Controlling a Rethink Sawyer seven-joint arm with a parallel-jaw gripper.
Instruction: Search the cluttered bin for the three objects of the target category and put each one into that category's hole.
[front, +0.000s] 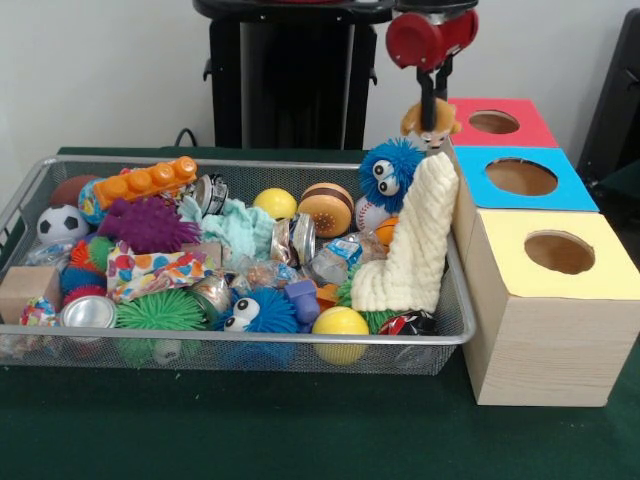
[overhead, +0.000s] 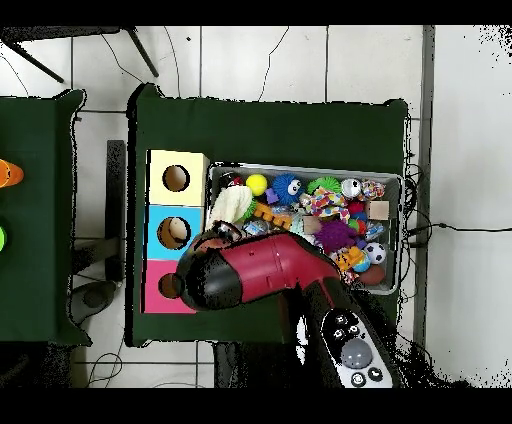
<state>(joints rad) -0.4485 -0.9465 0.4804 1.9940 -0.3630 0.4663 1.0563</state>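
Note:
My gripper (front: 429, 104) hangs at the bin's far right corner, shut on a small tan and brown plush toy (front: 434, 124) with a face. The toy is lifted clear of the clutter, just left of the red-topped box (front: 520, 135) and its round hole (front: 494, 122). Nearer the camera stand a blue-topped box (front: 480, 190) and a yellow-topped box (front: 610, 275), each with a hole. The wire bin (front: 300, 338) is full of toys. In the overhead view the red arm (overhead: 262, 266) covers the gripper, reaching over the gap between the blue box (overhead: 158, 215) and the red box (overhead: 152, 275).
A cream knitted cloth (front: 412, 245) leans on the bin's right wall beside the boxes. A blue fuzzy toy with eyes (front: 388, 172) sits below the gripper. Balls, spiky toys, cans, an orange block (front: 150, 181) and a wooden block (front: 25, 288) fill the bin.

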